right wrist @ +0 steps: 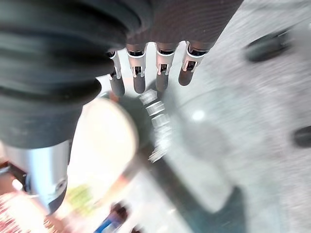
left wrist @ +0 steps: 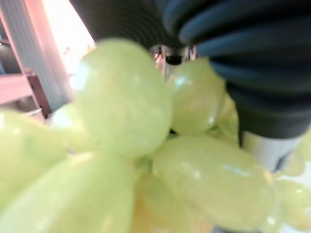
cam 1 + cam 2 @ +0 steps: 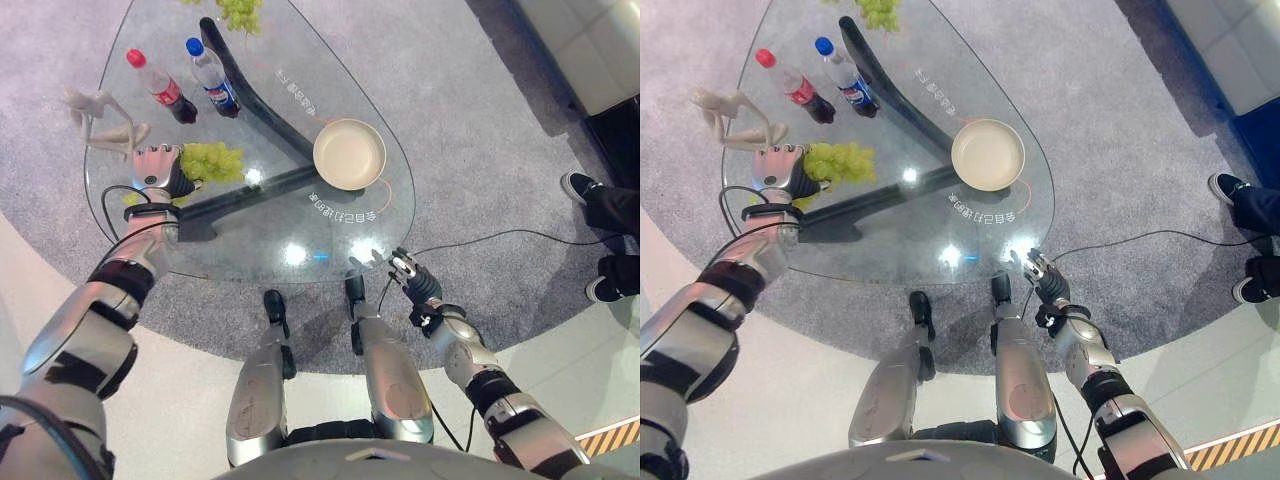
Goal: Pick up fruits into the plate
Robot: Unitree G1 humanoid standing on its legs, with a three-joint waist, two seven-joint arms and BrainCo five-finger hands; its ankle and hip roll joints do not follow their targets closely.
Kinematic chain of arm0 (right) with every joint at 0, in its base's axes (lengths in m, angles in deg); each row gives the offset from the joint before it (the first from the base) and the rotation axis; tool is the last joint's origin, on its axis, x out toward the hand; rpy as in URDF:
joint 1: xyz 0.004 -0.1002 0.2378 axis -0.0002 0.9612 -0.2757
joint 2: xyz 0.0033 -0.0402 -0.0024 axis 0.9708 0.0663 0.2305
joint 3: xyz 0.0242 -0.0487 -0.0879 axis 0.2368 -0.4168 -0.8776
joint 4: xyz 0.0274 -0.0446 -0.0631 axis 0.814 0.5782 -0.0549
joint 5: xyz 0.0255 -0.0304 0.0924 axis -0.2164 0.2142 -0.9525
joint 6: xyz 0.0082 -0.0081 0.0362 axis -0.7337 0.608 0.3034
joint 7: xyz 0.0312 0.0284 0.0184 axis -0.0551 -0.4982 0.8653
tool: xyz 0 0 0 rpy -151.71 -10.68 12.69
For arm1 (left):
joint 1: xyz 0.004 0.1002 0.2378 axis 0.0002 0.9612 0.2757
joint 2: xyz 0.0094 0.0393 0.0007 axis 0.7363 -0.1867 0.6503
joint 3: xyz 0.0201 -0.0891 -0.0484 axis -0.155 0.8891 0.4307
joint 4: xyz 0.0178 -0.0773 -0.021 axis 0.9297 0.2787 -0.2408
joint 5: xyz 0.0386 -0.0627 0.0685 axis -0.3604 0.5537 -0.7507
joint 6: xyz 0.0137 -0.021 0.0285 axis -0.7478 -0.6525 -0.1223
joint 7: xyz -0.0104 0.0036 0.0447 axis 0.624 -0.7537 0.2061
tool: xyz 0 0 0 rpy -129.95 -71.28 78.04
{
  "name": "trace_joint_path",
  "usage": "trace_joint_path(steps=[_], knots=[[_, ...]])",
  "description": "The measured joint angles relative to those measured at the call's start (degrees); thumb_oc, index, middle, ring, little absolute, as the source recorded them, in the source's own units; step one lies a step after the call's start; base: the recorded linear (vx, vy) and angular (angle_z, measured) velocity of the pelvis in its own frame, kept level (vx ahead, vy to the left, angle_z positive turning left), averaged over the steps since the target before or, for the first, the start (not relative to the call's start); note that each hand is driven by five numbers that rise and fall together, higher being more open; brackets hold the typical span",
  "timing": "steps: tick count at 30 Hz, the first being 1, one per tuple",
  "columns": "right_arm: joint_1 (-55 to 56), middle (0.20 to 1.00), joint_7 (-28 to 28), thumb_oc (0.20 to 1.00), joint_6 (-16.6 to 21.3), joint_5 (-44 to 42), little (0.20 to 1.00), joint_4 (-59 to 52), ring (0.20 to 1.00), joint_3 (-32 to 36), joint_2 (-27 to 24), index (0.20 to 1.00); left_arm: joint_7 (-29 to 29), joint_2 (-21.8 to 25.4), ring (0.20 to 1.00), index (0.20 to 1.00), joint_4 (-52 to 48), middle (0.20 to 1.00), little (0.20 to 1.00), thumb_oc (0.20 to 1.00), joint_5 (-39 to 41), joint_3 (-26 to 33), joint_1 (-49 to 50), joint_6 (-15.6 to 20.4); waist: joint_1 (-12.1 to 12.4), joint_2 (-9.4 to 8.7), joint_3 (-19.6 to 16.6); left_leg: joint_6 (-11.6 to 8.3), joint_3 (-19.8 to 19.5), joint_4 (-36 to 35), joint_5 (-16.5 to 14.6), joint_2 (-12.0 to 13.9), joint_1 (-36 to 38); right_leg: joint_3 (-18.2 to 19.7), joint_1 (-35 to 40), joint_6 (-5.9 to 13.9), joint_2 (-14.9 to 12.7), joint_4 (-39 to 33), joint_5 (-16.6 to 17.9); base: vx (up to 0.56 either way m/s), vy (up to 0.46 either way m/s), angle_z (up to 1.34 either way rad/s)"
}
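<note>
A bunch of green grapes [image 3: 215, 160] lies on the glass table [image 3: 250, 245] at its left side. My left hand [image 3: 158, 170] is against the bunch's left end, fingers curled onto it. Its wrist view has the grapes [image 2: 121, 111] pressed close under the ribbed cover. The cream plate [image 3: 349, 153] sits empty toward the table's right edge. A second grape bunch [image 3: 240, 12] lies at the far end. My right hand [image 3: 410, 275] hovers by the table's near edge, off the glass, fingers [image 1: 138, 73] straight and holding nothing.
Two drink bottles, red-capped [image 3: 162, 88] and blue-capped [image 3: 212, 78], lie at the far left beside a white figurine [image 3: 100, 115]. A person's shoes [image 3: 580, 185] stand on the carpet to the right. A pale sofa [image 3: 590, 50] fills the far right corner.
</note>
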Motion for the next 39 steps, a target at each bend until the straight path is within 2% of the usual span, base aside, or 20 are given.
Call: trace_joint_path(steps=[1, 3, 4, 7, 8, 12, 16, 19, 21, 24, 30, 35, 39], knots=[[1.43, 1.000, 0.47, 1.000, -1.40, 1.66, 1.000, -6.86, 1.000, 2.12, -1.16, 1.000, 3.29, 2.82, 0.200, 0.200, -7.55, 0.200, 0.200, 0.200, -1.41, 2.76, 4.04, 1.29, 0.46, 0.60, -0.03, -0.24, 0.11, -1.89, -0.05, 0.15, 3.10, -0.42, 3.03, -0.04, 0.16, -1.43, 0.07, 0.08, 0.003, 0.01], [2.69, 1.000, -0.08, 1.000, -0.74, 2.48, 1.000, -9.51, 1.000, 2.79, -1.94, 1.000, 4.08, 4.40, 0.200, 0.200, -10.11, 0.200, 0.200, 0.200, -3.60, 3.18, 6.39, 3.22, 0.34, 0.99, -1.75, -0.35, -0.15, -2.62, 0.30, 0.40, 4.46, -0.66, 4.77, -0.38, 0.40, -2.66, 0.28, 0.13, 0.007, 0.05], [4.35, 1.000, -0.87, 1.000, -1.41, 3.81, 1.000, -12.41, 1.000, 4.63, -2.77, 1.000, 5.79, 6.02, 0.200, 0.200, -12.49, 0.200, 0.200, 0.200, -5.99, 3.77, 9.44, 4.63, 0.60, 1.50, -6.25, -0.50, -0.20, -4.22, 0.26, 0.58, 5.52, -0.87, 5.99, -0.38, 0.80, -4.57, 0.32, 0.23, 0.005, 0.07], [4.79, 1.000, -5.32, 1.000, -4.03, 5.75, 1.000, -18.16, 1.000, 6.74, -6.61, 1.000, 8.56, 10.51, 0.200, 0.200, -17.05, 0.200, 0.200, 0.200, -9.15, 4.72, 11.67, 7.13, 0.78, 1.54, -7.54, -0.79, -0.75, -5.08, -0.08, 0.75, 9.73, -2.08, 11.41, -0.37, 0.84, -7.09, 0.31, 0.18, -0.003, 0.12], [4.89, 1.000, -7.63, 1.000, -4.78, 6.63, 1.000, -19.37, 1.000, 7.15, -8.30, 1.000, 9.12, 11.89, 0.200, 0.200, -18.40, 0.200, 0.200, 0.200, -10.27, 4.73, 12.05, 8.46, 0.99, 1.48, -9.46, -0.81, -0.94, -5.08, -0.37, 0.77, 9.73, -2.19, 11.74, -0.36, 0.87, -7.80, 0.29, 0.12, -0.013, 0.12], [4.32, 1.000, -13.43, 1.000, -9.20, 7.49, 1.000, -22.56, 1.000, 8.32, -12.37, 1.000, 11.41, 14.65, 0.200, 0.200, -22.32, 0.200, 0.200, 0.200, -14.52, 5.10, 12.34, 12.66, 2.28, 1.38, -12.81, -1.21, -1.87, -5.08, -0.81, 0.81, 11.47, -3.54, 15.25, -0.37, 0.85, -10.10, 0.31, 0.12, -0.017, 0.16], [1.57, 1.000, -18.84, 1.000, -13.77, 7.74, 1.000, -27.91, 1.000, 7.91, -19.92, 1.000, 13.74, 20.71, 0.200, 0.200, -30.84, 0.200, 0.200, 0.200, -17.27, 4.89, 11.85, 19.58, 3.52, 1.31, -14.93, -1.30, -2.57, -5.10, -1.01, 0.81, 13.08, -4.15, 17.82, -0.35, 0.83, -11.23, 0.32, 0.06, -0.020, 0.12], [-2.12, 1.000, -21.24, 1.000, -17.37, 6.38, 1.000, -30.69, 1.000, 7.44, -22.35, 1.000, 14.99, 23.94, 0.200, 0.200, -35.77, 0.200, 0.200, 0.200, -18.27, 3.47, 10.12, 25.09, 4.02, 1.23, -17.11, -1.30, -2.83, -5.10, -1.05, 0.86, 13.85, -5.00, 18.96, -0.33, 0.82, -11.26, 0.30, 0.04, -0.033, 0.08], [-3.94, 1.000, -22.29, 1.000, -18.93, 5.15, 1.000, -31.50, 1.000, 6.14, -23.09, 1.000, 15.27, 25.09, 0.200, 0.200, -37.81, 0.200, 0.200, 0.200, -18.69, 1.29, 7.97, 27.42, 4.18, 1.17, -17.86, -1.33, -3.12, -5.12, -1.13, 0.82, 14.24, -5.20, 19.46, -0.22, 0.78, -11.27, 0.18, 0.02, -0.026, 0.09], [-6.98, 1.000, -25.37, 1.000, -23.26, 0.76, 1.000, -32.42, 1.000, 2.43, -23.54, 1.000, 15.71, 26.04, 0.200, 0.200, -41.94, 0.200, 0.200, 0.200, -18.68, -4.97, 0.72, 31.57, 5.23, 1.15, -19.78, -1.32, -3.60, -5.13, -1.16, 0.77, 14.26, -5.58, 19.67, -0.12, 0.70, -11.27, 0.11, 0.00, -0.020, 0.07], [-9.70, 1.000, -28.50, 1.000, -28.92, -6.75, 1.000, -35.43, 1.000, -4.65, -23.61, 1.000, 14.85, 26.16, 0.200, 0.200, -46.28, 0.200, 0.200, 0.200, -18.49, -12.33, -7.41, 36.97, 5.46, 1.29, -21.99, -1.16, -4.69, -5.12, -0.84, 0.66, 14.17, -6.77, 20.23, -0.15, 0.55, -11.27, 0.13, 0.01, -0.004, 0.09], [-12.42, 1.000, -28.66, 1.000, -29.99, -9.80, 1.000, -38.37, 1.000, -6.46, -22.87, 1.000, 14.92, 25.20, 0.200, 0.200, -49.14, 0.200, 0.200, 0.200, -17.44, -16.52, -11.80, 40.76, 5.63, 1.62, -22.70, -1.16, -5.67, -5.13, -0.73, 0.57, 14.37, -7.99, 21.06, -0.10, 0.40, -11.28, 0.09, 0.01, 0.007, 0.13], [-13.15, 1.000, -27.00, 1.000, -30.02, -10.01, 1.000, -38.33, 1.000, -7.61, -22.71, 1.000, 16.08, 23.93, 0.200, 0.200, -49.27, 0.200, 0.200, 0.200, -16.98, -16.74, -12.54, 41.07, 6.31, 2.56, -24.12, -1.07, -6.02, -5.12, -0.66, 0.35, 14.11, -8.34, 21.01, 0.08, 0.17, -11.28, -0.05, -0.01, 0.008, 0.08]])
